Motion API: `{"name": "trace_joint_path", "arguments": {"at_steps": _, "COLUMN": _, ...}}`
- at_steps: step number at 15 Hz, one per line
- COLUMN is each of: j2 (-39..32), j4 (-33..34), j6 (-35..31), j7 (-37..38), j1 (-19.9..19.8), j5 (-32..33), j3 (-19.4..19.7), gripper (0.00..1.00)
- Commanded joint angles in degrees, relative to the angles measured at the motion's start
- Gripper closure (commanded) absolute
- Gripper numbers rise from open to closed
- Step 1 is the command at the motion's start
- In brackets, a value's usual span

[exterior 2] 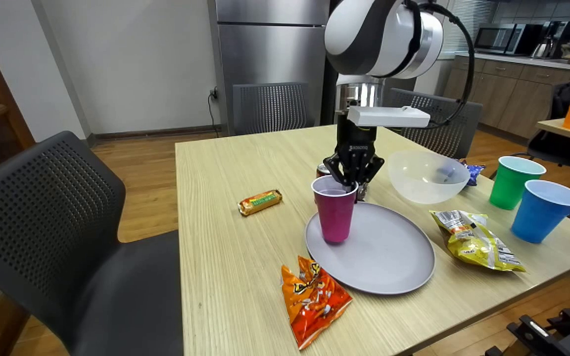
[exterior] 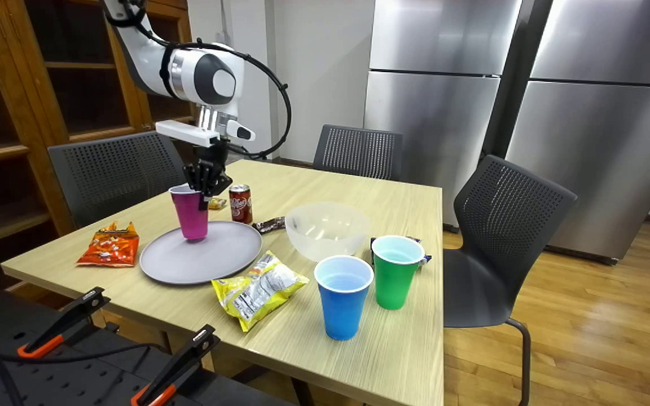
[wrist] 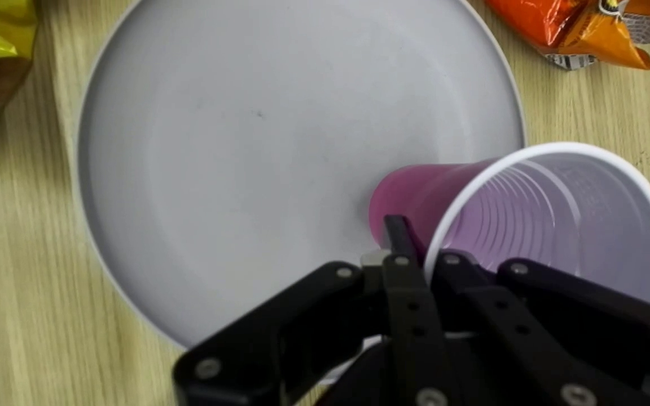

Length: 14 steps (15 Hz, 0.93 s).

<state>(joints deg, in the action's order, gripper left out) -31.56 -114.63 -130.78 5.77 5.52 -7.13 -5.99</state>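
My gripper [exterior: 203,198] is shut on the wall of a magenta cup [exterior: 190,217] with a white inside. In the wrist view one finger [wrist: 398,239] lies along the cup's outer side, while the other reaches inside the rim. Slightly tilted, the cup [exterior 2: 335,217] has its base over the left part of a round grey plate [exterior 2: 394,262] in an exterior view. Whether the base touches the plate I cannot tell. Most of the plate [wrist: 257,169] shows bare in the wrist view. The inner fingertip is hidden by the cup.
Around the plate lie an orange-red snack bag [exterior 2: 314,301] and a yellow snack bag [exterior: 260,290]. Behind stand a soda can [exterior: 240,204] and a translucent bowl [exterior: 328,231]. A blue cup [exterior: 343,299], a green cup [exterior: 395,273] and a gold-wrapped bar [exterior 2: 260,201] are also on the table.
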Motion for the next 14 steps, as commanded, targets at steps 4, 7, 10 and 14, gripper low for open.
{"name": "trace_joint_path", "arguments": {"at_steps": 4, "j2": 1.60, "j4": -1.15, "j6": 0.64, "j7": -0.54, "j1": 0.01, "j5": -0.56, "j3": 0.00, "gripper": 0.59}}
{"name": "trace_joint_path", "arguments": {"at_steps": 7, "j2": 3.06, "j4": -2.40, "j6": 0.32, "j7": 0.36, "j1": 0.59, "j5": -0.11, "j3": 0.19, "gripper": 0.35}}
{"name": "trace_joint_path", "arguments": {"at_steps": 10, "j2": 5.13, "j4": -4.10, "j6": -0.01, "j7": 1.17, "j1": 1.22, "j5": 0.17, "j3": 0.28, "gripper": 0.14}}
{"name": "trace_joint_path", "arguments": {"at_steps": 14, "j2": 8.98, "j4": -7.10, "j6": -0.18, "j7": 2.83, "j1": 2.45, "j5": 1.07, "j3": 0.48, "gripper": 0.00}}
